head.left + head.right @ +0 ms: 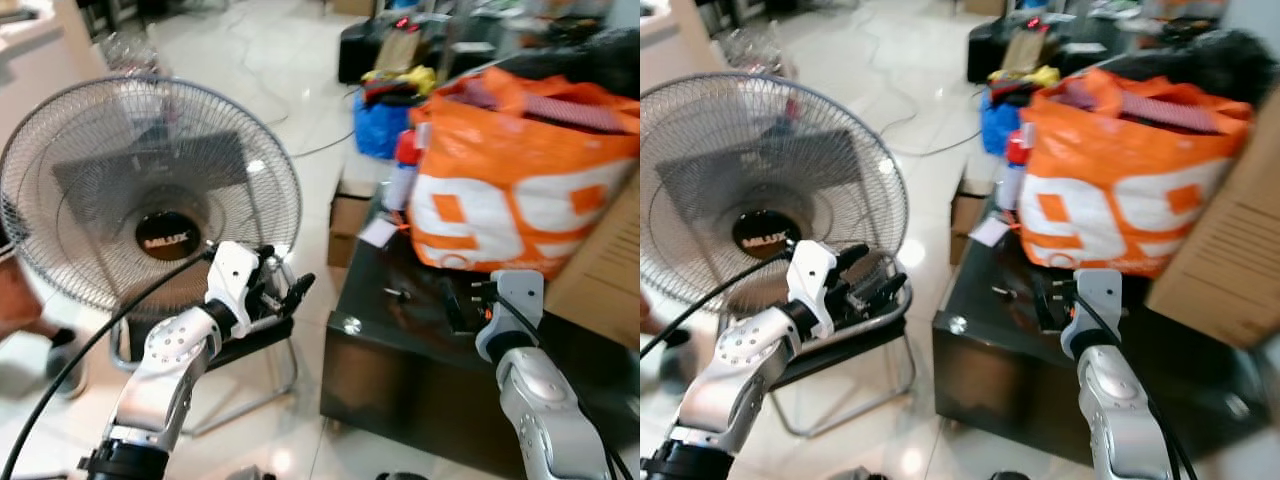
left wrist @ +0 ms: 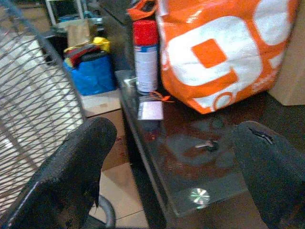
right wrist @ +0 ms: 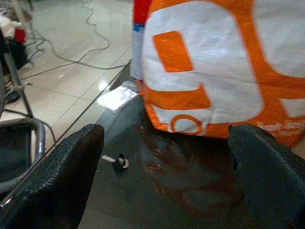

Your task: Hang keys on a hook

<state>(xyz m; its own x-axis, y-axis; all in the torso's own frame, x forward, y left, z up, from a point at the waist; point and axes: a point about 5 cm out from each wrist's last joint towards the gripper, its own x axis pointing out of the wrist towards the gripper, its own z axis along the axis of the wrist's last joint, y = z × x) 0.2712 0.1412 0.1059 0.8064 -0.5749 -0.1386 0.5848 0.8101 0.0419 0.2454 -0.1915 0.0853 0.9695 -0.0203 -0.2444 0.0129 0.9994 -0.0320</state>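
Two wide-open hands, left hand (image 1: 285,290) over the chair and right hand (image 3: 167,167) near flat-lying keys (image 3: 116,163) on the table (image 3: 190,200).

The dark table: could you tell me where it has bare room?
The dark table is bare at its front, between the keys and the near edge. The back is crowded by the orange bag and spray can.

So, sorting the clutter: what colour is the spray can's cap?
Red cap on the white spray can, clearest in the left wrist view.

Keys (image 3: 117,163) on dark tabletop (image 3: 190,200) beside orange bag (image 3: 214,67).
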